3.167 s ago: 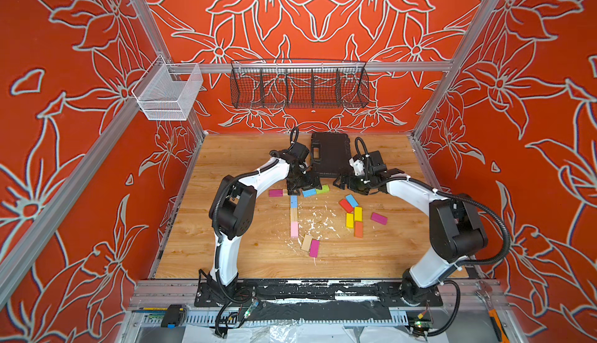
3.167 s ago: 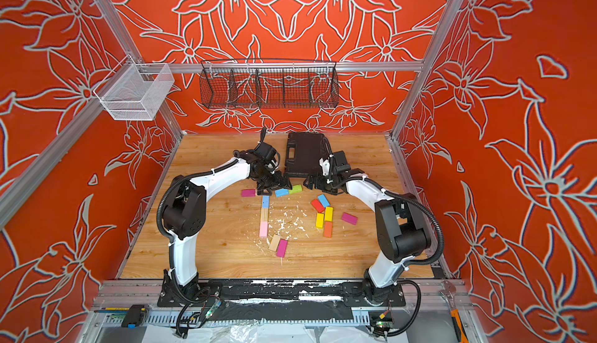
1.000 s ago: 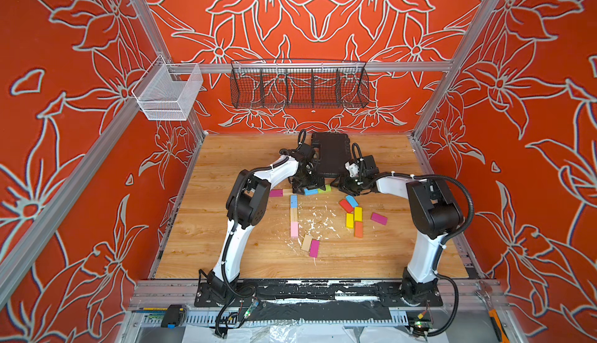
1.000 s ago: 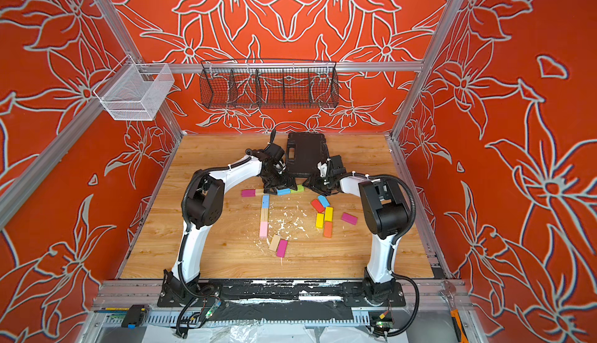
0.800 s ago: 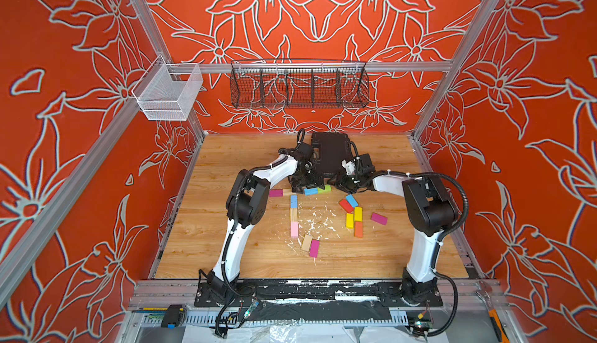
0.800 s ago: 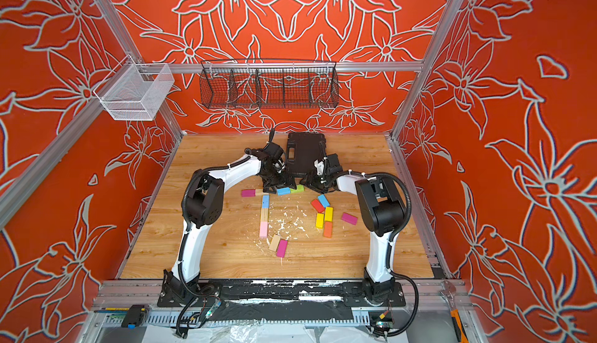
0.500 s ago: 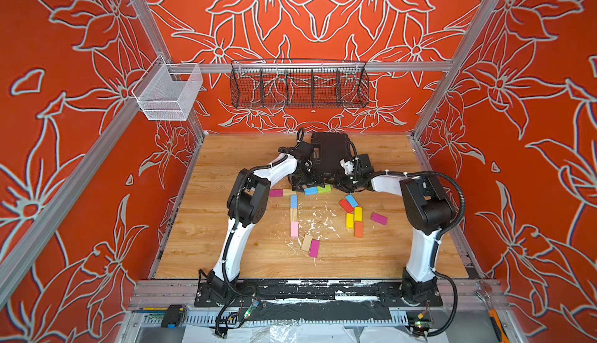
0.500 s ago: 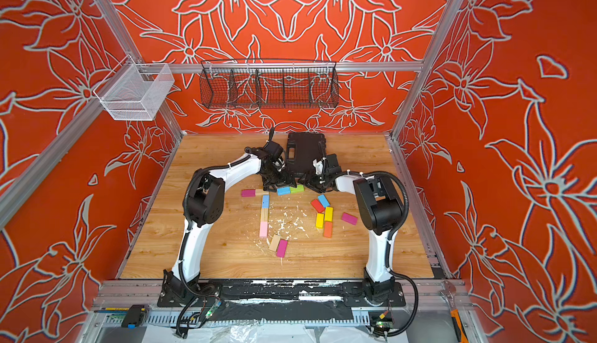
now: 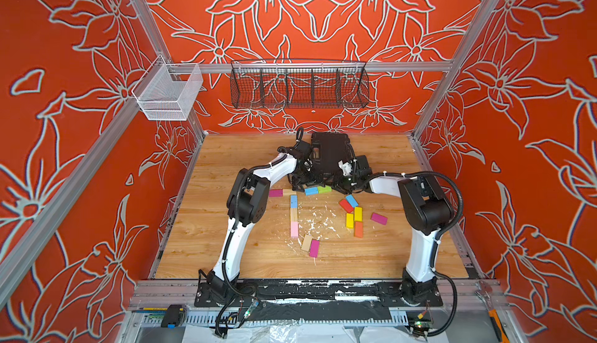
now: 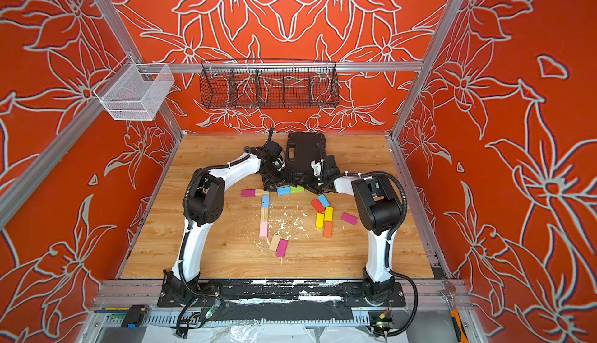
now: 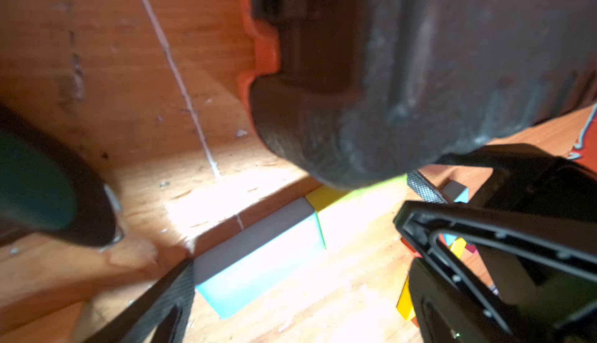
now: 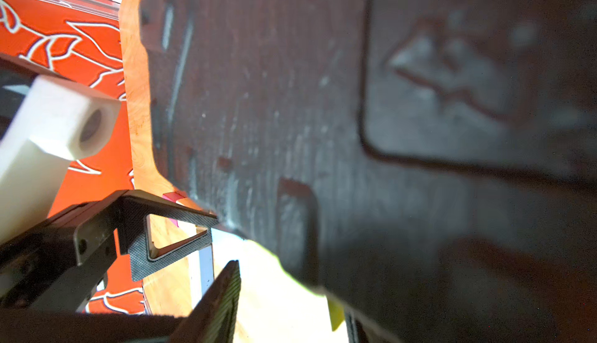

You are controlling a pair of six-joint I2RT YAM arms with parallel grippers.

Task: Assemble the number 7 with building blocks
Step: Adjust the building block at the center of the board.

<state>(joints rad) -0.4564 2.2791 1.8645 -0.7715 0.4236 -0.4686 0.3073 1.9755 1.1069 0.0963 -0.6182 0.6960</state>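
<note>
By the case [image 9: 329, 150] lay blue block [image 9: 311, 191] and green block [image 9: 324, 189].
The left gripper [image 9: 307, 183] gaped wide around them; the right gripper [image 9: 337, 185] had an unclear opening.

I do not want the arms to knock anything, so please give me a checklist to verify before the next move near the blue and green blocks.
1. The left gripper is open: ok, jaws stand wide.
2. The right gripper is free of any block: cannot tell, its fingertips are hidden.
3. The blue block and green block lie end to end: ok.
4. Room beside the black case: not ok, both grippers crowd its near edge.
5. The column of three blocks is straight: ok.
</note>
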